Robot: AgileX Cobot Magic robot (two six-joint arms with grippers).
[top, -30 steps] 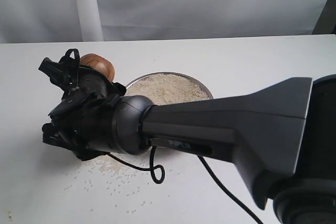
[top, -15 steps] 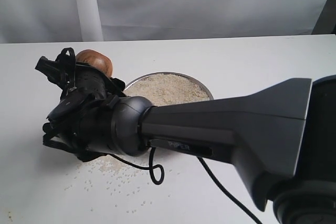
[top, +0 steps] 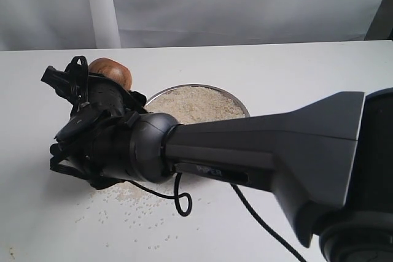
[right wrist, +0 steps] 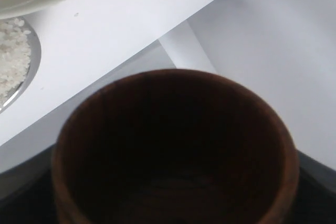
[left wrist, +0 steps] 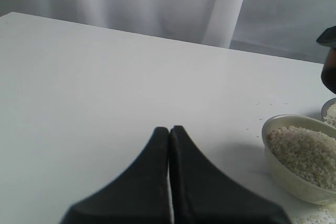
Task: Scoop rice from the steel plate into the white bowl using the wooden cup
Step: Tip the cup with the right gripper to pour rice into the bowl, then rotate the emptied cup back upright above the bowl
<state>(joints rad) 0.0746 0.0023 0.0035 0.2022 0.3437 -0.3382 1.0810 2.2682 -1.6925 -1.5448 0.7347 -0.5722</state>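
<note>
The wooden cup [top: 110,70] is gripped by my right gripper [top: 97,83], which has reached across to the left and is held above the table. In the right wrist view the cup [right wrist: 173,150] fills the lower middle of the picture; its inside is dark and shows no rice. The steel plate [top: 156,94] holds a bed of rice [top: 196,104] just right of the cup. The white bowl [left wrist: 283,169] is heaped with rice [left wrist: 307,150] and is hidden behind my right arm in the exterior view. My left gripper [left wrist: 169,129] is shut and empty, over bare table beside the bowl.
Spilled grains [top: 132,207] lie scattered on the white table in front of my right wrist. A loose black cable [top: 181,200] hangs under the arm. The bulky right arm [top: 276,151] covers much of the exterior view. A white curtain hangs behind the table.
My right gripper has shifted a little up and to the left with the cup during the first half second, then held still. The plate and rice have not moved.
</note>
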